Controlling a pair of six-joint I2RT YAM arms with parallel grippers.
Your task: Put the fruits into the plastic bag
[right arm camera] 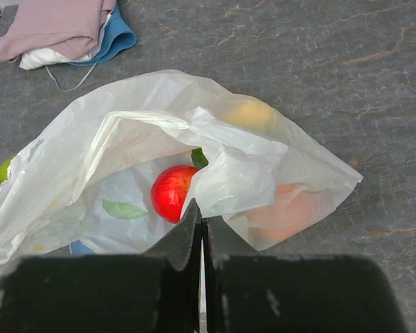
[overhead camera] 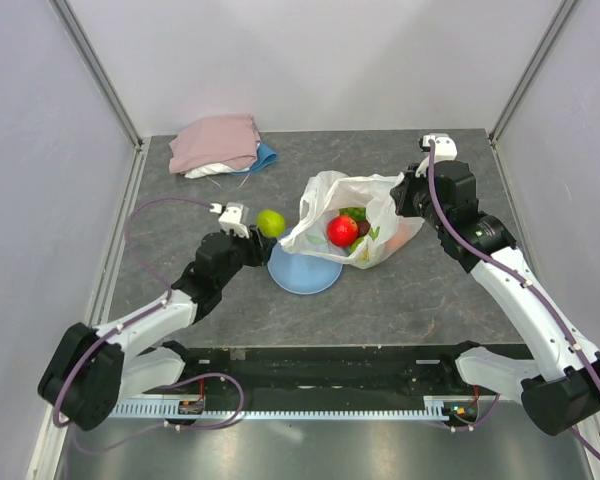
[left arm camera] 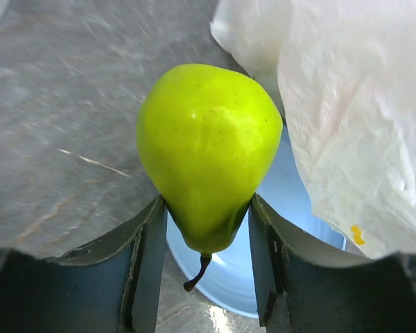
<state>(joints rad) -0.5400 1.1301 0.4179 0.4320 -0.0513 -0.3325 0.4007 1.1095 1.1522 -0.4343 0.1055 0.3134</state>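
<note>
**While the left hand grips a pear, the right hand pinches the bag**

As seen from the top camera, the dark grey worktop (overhead camera: pixel 430 290) has a folded pink cloth (overhead camera: pixel 215 140) at about 11 o'clock. A blue cloth (overhead camera: pixel 267 157) shows under the 3 o'clock edge of the pink one.

Nearer to the middle, the left hand (left arm camera: pixel 208 208) reaches toward 2 o'clock. Its two fingers are partly spread and press on both sides of the narrow end of a yellow-green pear (left arm camera: pixel 208 152). The stem points back to the wrist camera. The pear is held clear of the worktop. It is just beside the bag, at the bag's 9 o'clock.

A round light-blue plate (overhead camera: pixel 300 275) lies at 7 o'clock of the bag, and the bag partly covers its far rim.

The plastic bag (overhead camera: pixel 325 195) is in the middle of the worktop, with its mouth open toward the top camera. Inside it sits a red apple (overhead camera: pixel 342 231), with a green fruit (overhead camera: pixel 352 213) at the apple's 1 o'clock. Through the thin film the right wrist camera shows also a yellow fruit (right arm camera: pixel 249 114) and an orange fruit (right arm camera: pixel 284 208).

At 3 o'clock of the bag is the right hand (right arm camera: pixel 201 215). Its fingers are pressed together and appear to pinch a fold of the bag's film at their tips.
</note>
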